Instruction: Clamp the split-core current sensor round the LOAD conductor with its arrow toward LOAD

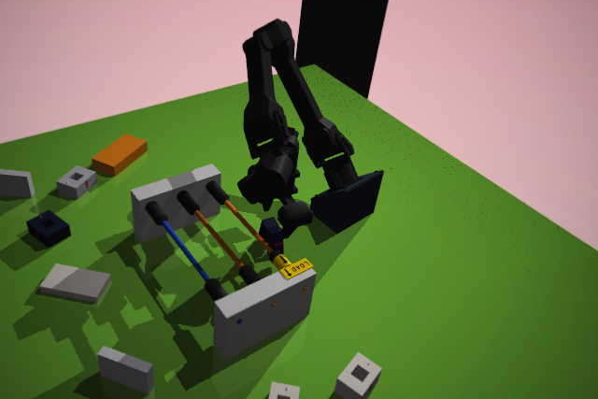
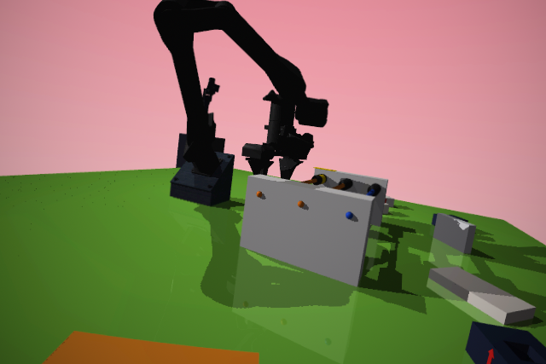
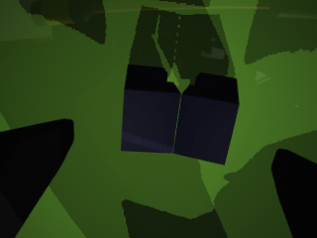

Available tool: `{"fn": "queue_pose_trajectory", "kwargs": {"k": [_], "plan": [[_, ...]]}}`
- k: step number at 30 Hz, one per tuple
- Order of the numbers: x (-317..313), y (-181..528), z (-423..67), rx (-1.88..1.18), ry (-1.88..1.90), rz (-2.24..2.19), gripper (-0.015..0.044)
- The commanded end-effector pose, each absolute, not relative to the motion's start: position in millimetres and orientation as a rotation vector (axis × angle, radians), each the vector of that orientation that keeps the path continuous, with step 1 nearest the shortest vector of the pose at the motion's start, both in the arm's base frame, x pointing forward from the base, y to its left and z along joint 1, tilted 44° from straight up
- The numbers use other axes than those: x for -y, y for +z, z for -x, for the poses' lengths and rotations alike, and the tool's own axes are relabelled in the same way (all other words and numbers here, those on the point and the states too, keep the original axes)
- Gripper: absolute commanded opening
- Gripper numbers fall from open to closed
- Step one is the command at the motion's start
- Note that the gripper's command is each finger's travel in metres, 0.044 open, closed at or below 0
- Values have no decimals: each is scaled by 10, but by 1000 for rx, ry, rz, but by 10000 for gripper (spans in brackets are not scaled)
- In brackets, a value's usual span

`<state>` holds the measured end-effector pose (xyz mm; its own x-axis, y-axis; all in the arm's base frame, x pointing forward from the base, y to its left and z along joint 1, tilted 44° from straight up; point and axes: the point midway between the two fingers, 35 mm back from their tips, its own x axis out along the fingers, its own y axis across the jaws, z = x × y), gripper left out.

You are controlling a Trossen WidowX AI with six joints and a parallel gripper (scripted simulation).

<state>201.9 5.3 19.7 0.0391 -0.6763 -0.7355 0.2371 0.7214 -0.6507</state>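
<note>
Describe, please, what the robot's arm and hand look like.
The arm is matt black all over, made of thick rounded links with bulky cylindrical joints, on a dark navy wedge-shaped base. The hand is black too, ending in two tapered, pointed fingers. No cables or markings show.

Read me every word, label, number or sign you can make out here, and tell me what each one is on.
"LOAD" with a black arrow: on the yellow tag atop the near grey block.
Black arrow, no words: on the yellow sleeve of the rightmost orange conductor.
Red arrow: on the dark blue block at the exterior view's lower right corner.
Nothing else legible.
</note>
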Motion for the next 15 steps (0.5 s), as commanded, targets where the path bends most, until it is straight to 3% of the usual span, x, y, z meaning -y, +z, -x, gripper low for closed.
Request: {"fn": "queue_pose_trajectory", "kwargs": {"k": [1,5,13,15], "plan": [[12,138,-1993,-1370,-734,414,440],[30,122,-1991,-1370,-735,414,440],[-3,152,-2011,-1363,-732,402,230],[-3,152,-2011,-1363,-732,402,217]]}}
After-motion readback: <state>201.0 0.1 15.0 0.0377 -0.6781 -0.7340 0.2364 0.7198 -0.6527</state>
